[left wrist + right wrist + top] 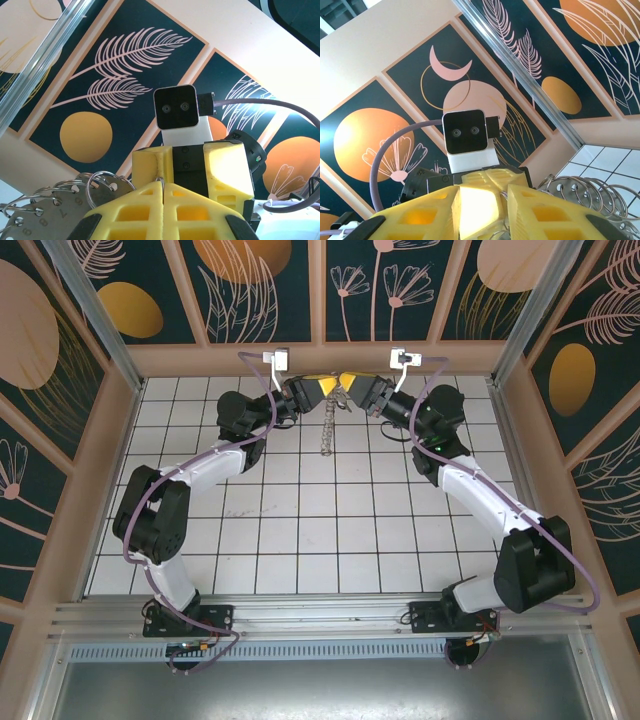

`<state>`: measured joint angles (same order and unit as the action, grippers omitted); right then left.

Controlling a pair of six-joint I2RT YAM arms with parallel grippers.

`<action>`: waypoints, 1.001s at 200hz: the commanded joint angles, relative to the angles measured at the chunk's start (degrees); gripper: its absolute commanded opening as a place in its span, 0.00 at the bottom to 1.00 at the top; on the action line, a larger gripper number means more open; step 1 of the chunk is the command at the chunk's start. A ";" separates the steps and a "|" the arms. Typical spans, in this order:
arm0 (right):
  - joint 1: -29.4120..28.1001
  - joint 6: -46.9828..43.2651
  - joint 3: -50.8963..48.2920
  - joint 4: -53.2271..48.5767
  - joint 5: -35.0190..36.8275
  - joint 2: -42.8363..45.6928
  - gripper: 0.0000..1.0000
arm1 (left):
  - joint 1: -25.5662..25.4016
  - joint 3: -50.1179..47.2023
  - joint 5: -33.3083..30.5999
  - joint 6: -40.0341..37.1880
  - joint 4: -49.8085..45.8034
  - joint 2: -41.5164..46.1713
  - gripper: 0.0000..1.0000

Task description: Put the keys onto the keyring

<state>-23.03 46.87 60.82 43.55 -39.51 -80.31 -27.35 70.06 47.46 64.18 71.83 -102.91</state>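
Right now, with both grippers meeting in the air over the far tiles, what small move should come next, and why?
Probably a slow, slight closing of the right gripper. Its jaws stand apart, facing the tips of the left gripper, which is shut and seems to pinch the keyring dangling below them. Anything bigger could set that loose bunch swinging.

Left fingers (pixel 129 212) pressed together, numbered tags (pixel 42 214) on rings (pixel 103 172)

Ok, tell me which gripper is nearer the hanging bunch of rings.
Left. The left gripper sits directly above the bunch of rings, which hangs just below its tip; the right gripper faces it from the right, slightly farther off.
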 commanded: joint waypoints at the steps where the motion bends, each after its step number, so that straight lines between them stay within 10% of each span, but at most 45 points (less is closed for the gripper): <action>1: 0.15 -1.01 1.02 1.82 -0.01 0.64 0.31 | -0.42 1.65 -0.70 0.46 3.58 -0.29 0.00; 200: 1.15 0.46 -1.85 3.82 -1.45 -0.15 0.29 | -0.77 1.78 -0.69 0.37 3.76 -0.43 0.00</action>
<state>-21.69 47.07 59.07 43.88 -39.33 -80.34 -27.77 70.06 47.46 64.18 71.83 -102.91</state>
